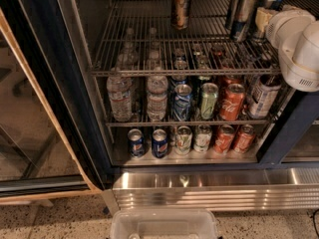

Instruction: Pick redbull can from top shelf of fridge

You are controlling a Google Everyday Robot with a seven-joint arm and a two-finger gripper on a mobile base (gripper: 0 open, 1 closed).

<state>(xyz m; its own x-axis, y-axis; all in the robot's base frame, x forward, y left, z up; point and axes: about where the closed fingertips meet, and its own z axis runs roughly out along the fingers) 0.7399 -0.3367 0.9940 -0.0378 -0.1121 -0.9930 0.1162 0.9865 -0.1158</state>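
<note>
Several redbull cans [243,15], tall and slim with blue panels, stand at the back right of the top shelf [184,71], a silver wire rack in the fridge [75,83]. My white arm [299,44] reaches in from the right at top-shelf height. My gripper [262,20] is at the arm's tip, right beside the rightmost redbull cans and partly hiding them. A wider brown-gold can [180,7] stands alone at the back middle of the top shelf.
The middle rack holds water bottles [119,96] and soda cans [232,101]. The bottom rack holds more soda cans [159,142]. The open glass door [35,113] stands at the left. A ribbed steel base [209,188] and a clear plastic bin [164,224] lie below.
</note>
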